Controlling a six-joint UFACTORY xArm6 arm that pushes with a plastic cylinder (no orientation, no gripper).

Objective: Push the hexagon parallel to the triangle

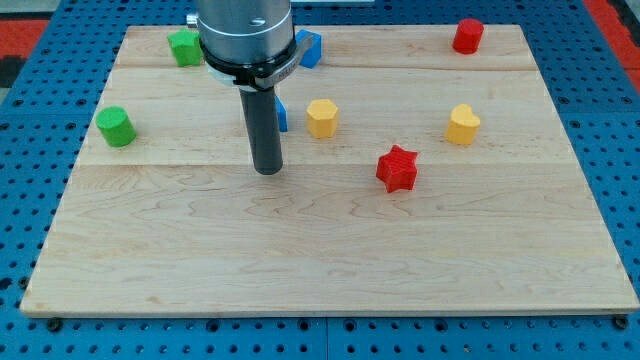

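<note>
A yellow hexagon block (322,117) sits on the wooden board (330,250), a little above its centre. My tip (267,171) rests on the board to the lower left of the hexagon, apart from it. A blue block (282,115) is mostly hidden behind the rod, just left of the hexagon; it is the triangle. Another blue block (311,48) lies near the view's top, partly hidden by the arm's grey body; its exact shape cannot be made out.
A green block (184,47) lies at the top left and a green cylinder (115,127) at the left edge. A red star (397,168) sits right of centre, a yellow heart (462,125) further right, and a red block (467,36) at the top right.
</note>
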